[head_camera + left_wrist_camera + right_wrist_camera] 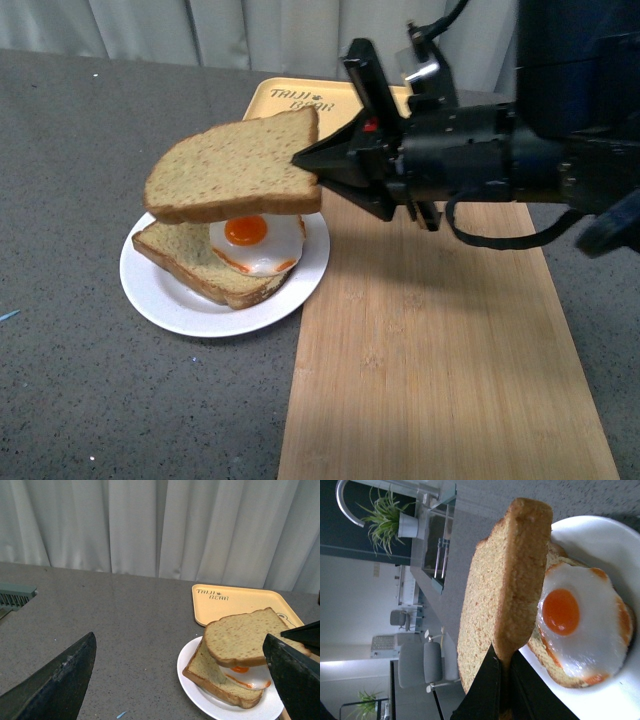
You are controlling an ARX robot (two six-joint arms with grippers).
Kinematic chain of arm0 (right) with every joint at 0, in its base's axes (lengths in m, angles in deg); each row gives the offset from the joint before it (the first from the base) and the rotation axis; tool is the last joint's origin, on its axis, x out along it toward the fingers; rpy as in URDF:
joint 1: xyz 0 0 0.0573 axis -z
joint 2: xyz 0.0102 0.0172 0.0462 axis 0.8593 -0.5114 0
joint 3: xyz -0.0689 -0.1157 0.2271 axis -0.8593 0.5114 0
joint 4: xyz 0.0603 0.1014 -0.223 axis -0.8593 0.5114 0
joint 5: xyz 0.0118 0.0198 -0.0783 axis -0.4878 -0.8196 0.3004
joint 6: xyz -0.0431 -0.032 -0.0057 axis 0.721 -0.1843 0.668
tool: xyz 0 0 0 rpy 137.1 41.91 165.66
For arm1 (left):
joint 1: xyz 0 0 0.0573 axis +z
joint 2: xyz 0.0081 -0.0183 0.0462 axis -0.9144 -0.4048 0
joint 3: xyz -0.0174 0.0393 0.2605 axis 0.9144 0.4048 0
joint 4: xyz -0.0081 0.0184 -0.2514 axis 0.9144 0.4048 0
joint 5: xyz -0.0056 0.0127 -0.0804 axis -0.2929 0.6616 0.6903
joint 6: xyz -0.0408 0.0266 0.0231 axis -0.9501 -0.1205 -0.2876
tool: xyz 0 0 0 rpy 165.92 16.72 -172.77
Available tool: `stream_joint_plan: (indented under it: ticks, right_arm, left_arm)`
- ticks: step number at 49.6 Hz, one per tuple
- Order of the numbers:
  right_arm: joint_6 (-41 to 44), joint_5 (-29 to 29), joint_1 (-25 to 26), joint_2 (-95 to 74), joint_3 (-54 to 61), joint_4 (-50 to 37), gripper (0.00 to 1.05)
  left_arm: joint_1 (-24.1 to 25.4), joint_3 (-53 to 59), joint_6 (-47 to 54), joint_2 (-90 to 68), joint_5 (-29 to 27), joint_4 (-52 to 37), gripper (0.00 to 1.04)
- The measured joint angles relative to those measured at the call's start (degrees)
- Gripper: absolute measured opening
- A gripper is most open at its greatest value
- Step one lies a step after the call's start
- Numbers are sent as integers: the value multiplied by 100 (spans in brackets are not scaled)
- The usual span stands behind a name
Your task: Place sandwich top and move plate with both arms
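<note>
Right gripper [306, 160] pinches sandwich top [230, 165] at crust edge; slice looks light, soft, crushable. Left gripper [179, 640] spread wide, empty. Plate [165, 292] probably stiff, slick: take rim.

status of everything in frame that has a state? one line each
sandwich top: gripped at its edge, held in air over the egg, not yet placed
right claw: shut on sandwich top
left claw: open, holding nothing
fried egg: uncovered, on bottom slice
bottom slice: flat on plate
plate: on table, beside board
</note>
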Motion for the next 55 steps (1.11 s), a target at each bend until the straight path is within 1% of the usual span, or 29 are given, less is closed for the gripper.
stream_joint_plan:
  ticks: [4, 6, 12, 15, 19, 23, 26, 27, 30, 31, 36, 37, 40, 41, 42, 43, 45, 46, 48, 49, 50, 51, 52, 53, 54, 55]
  right_arm:
    - [-13, 70, -188, -369, -413, 254, 1]
    - [-9, 243, -269, -520, -570, 350, 1]
    - [-66, 490, -380, -682, -713, 195, 1]
    - [-101, 520, -415, -739, -776, 232, 1]
    - [35, 791, -448, -772, -837, 833, 1]
    - [129, 841, -448, -774, -719, 918, 2]
    - [280, 964, -442, -739, -605, 992, 15]
    - [286, 964, -439, -734, -592, 1003, 17]
    - [387, 1010, -415, -645, -476, 1049, 28]
    - [398, 1023, -409, -625, -455, 1058, 30]
    - [647, 1390, -313, -269, -173, 1193, 48]
    - [699, 1499, -271, -127, -55, 1154, 53]
    - [857, 1749, -179, 212, 192, 1117, 64]
    - [890, 1805, -162, 271, 236, 1113, 65]
    - [1019, 2020, -146, 348, 319, 1038, 68]
    - [1204, 2367, -170, 363, 426, 726, 68]
    - [1738, 3254, -192, 361, 678, -109, 62]
    - [1869, 3637, -190, 343, 796, -457, 58]
    - [2743, 4435, -136, 341, 1261, -1355, 47]
    - [2859, 4682, -109, 358, 1429, -1617, 44]
    - [3088, 4802, -90, 387, 1574, -1845, 40]
    - [3268, 5090, -52, 428, 1725, -2083, 37]
    - [3580, 5259, -11, 490, 1882, -2326, 34]
    - [3580, 5259, 13, 525, 1958, -2326, 32]
    - [3847, 5547, 74, 645, 2133, -2704, 27]
    - [4068, 5687, 129, 752, 2269, -2909, 24]
  left_arm:
    - [0, 0, -2, 0, 0, 0, 98]
    - [0, 0, 0, 0, 0, 0, 98]
    - [0, 0, 0, 0, 0, 0, 98]
    - [0, 0, 0, 0, 2, 0, 98]
    - [0, 0, 0, 0, 2, 0, 98]
    - [0, 0, 0, 0, 0, 0, 98]
    - [0, 0, 0, 0, 2, 0, 98]
    - [0, 0, -2, 0, 0, 0, 98]
    - [0, 0, -2, 0, 0, 0, 98]
    - [0, 0, 0, 0, 0, 0, 98]
    - [0, 0, 0, 0, 0, 0, 98]
    - [0, 0, 0, 0, 0, 0, 98]
    - [0, 0, 0, 0, 0, 0, 98]
    - [0, 0, 0, 0, 0, 0, 98]
    - [0, 0, 0, 0, 0, 0, 98]
    - [0, 0, 0, 0, 0, 0, 98]
    - [0, 0, 2, 0, -11, 0, 98]
    - [0, 0, 0, 0, 4, 0, 98]
    - [0, 0, 0, 2, 7, 0, 98]
    - [0, 0, 0, 0, 2, 0, 98]
    - [0, 0, 2, 0, 4, 0, 98]
    - [0, 0, 0, 0, 2, 2, 98]
    - [0, 0, 0, 0, 2, 2, 98]
    - [0, 0, 0, 0, 2, 2, 98]
    - [0, 0, 0, 0, -2, 2, 98]
    - [0, 0, 0, 0, 0, 2, 98]
